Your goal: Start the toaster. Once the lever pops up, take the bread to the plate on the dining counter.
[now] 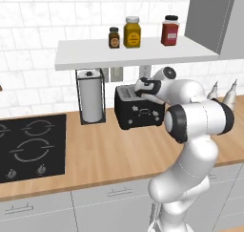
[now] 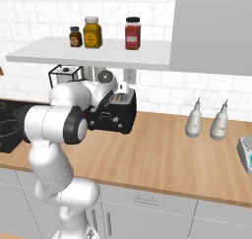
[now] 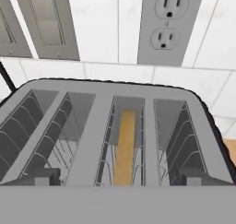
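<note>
Hand view: tool spread wide, holding nothing, above toaster with bread in slot

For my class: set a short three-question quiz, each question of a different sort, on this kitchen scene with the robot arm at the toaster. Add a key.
1. True or false: the bread stands inside a slot of the toaster.
2. How many jars stand on the shelf above the toaster? A) two B) three C) four
3. Fill in: left of the toaster, in a wire holder, stands a roll of paper ____.

Key: 1 true; 2 B; 3 towel.
</note>
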